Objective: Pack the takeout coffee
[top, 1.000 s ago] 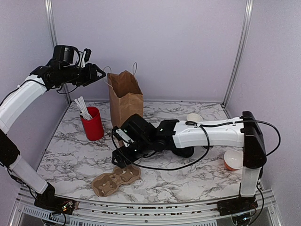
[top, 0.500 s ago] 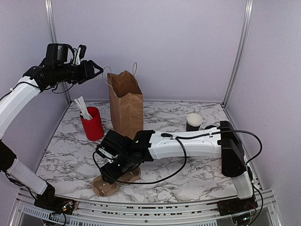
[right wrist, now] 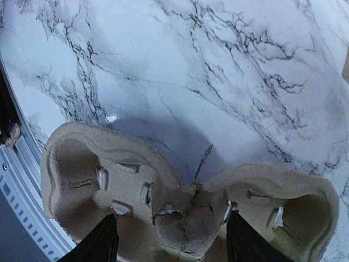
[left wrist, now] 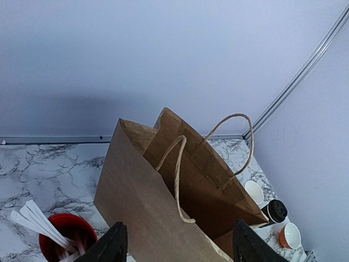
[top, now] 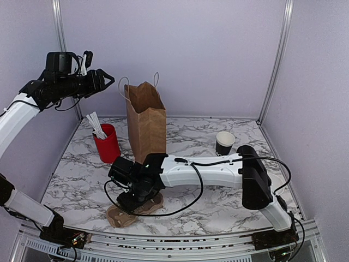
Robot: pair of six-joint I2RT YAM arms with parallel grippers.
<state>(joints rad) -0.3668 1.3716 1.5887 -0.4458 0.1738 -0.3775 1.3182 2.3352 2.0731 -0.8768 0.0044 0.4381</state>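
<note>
Right gripper (right wrist: pixel 173 240) lowered astride cup carrier (right wrist: pixel 109 180), jaws apart (empty), left gripper (left wrist: pixel 175 246) spread, pulled back

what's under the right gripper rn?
A cardboard cup tray on the marble table, between the open fingers of the right gripper. Both pockets look empty. From above, the right arm covers most of it.

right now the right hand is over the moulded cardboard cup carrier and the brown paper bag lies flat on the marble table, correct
Not flat: the top external view shows the brown paper bag standing upright, mouth open, on the marble table. The right hand is over the moulded cardboard cup carrier.
</note>
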